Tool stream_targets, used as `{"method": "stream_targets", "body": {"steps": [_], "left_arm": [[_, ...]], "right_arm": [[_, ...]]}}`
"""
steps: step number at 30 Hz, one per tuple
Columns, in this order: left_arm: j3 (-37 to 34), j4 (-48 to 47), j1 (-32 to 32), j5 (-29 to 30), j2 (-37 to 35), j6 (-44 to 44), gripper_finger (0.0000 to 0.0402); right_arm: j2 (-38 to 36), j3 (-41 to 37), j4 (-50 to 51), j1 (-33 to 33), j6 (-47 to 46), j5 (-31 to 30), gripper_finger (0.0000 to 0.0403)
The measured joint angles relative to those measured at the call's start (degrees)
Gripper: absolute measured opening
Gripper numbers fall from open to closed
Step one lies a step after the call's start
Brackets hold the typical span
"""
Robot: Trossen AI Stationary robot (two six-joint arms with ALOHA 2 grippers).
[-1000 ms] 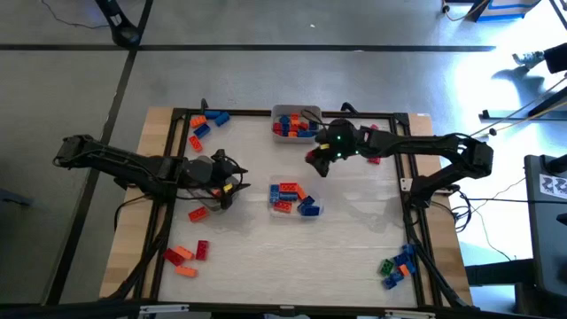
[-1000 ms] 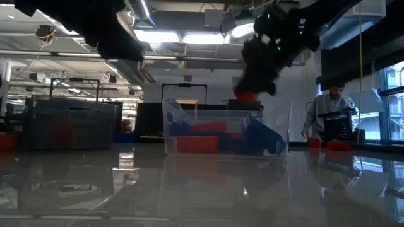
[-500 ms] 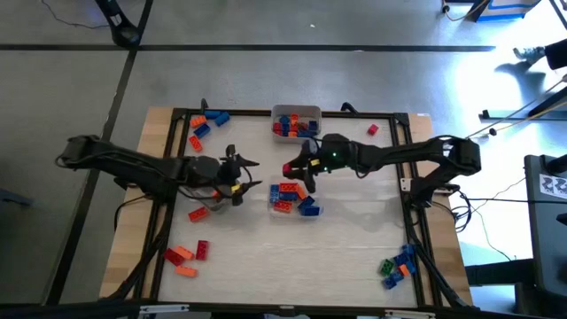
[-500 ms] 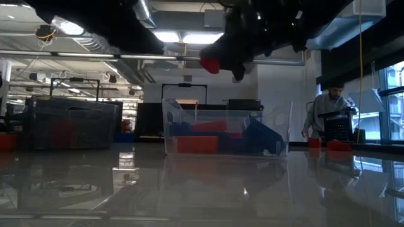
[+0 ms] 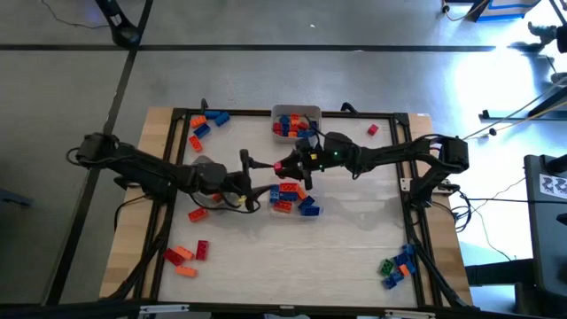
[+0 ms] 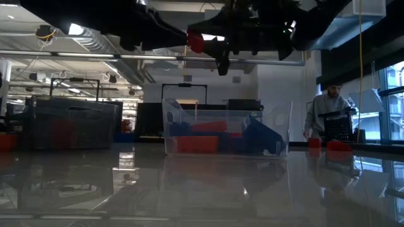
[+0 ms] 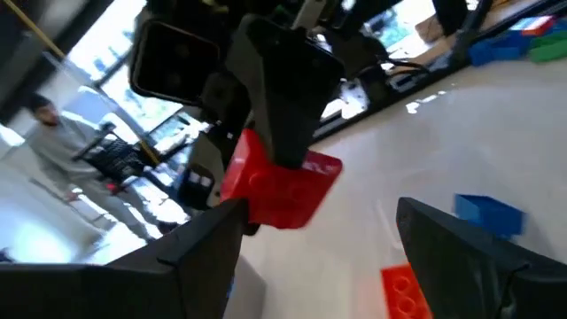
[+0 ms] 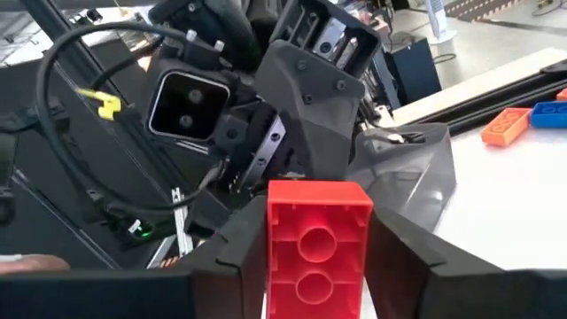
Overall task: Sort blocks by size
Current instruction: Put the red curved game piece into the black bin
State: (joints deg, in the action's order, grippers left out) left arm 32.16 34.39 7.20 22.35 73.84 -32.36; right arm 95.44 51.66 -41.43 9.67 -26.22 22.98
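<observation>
Above the middle of the table the right gripper [image 5: 285,166] clamps a red block [image 5: 278,165] between its fingers and holds it in the air, just behind and above the left end of the clear tray [image 5: 312,213] that holds red and blue blocks. The left gripper [image 5: 251,174] meets it there with its fingers [image 7: 461,257] spread wide on either side of that red block (not touching it, as far as I can see). Other blocks [image 5: 188,255] lie in loose heaps near the table's corners, and a second tray [image 5: 285,111] sits at the far edge.
</observation>
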Motion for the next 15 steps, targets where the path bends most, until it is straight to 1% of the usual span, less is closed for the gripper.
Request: {"method": "stream_targets", "body": {"steps": [4, 7, 12, 15], "left_arm": [[0.0, 1.8, 0.0, 2.9, 0.9, -2.2, 0.0285], [0.0, 3.1, 0.0, 3.1, 0.9, -2.4, 0.0285], [0.0, 5.2, -0.1, 3.4, 0.9, -2.9, 0.0285], [0.0, 5.8, -0.1, 3.9, 0.9, -5.0, 0.0285]], "right_arm": [[0.1, 0.0, -0.6, -0.7, 0.1, -0.9, 0.0143], [0.1, 0.0, -2.1, -1.5, 0.5, -2.6, 0.0143], [0.1, 0.0, -2.5, -1.5, 0.4, -3.3, 0.0143], [0.0, 0.1, -2.6, -2.2, -0.4, -4.3, 0.0143]]}}
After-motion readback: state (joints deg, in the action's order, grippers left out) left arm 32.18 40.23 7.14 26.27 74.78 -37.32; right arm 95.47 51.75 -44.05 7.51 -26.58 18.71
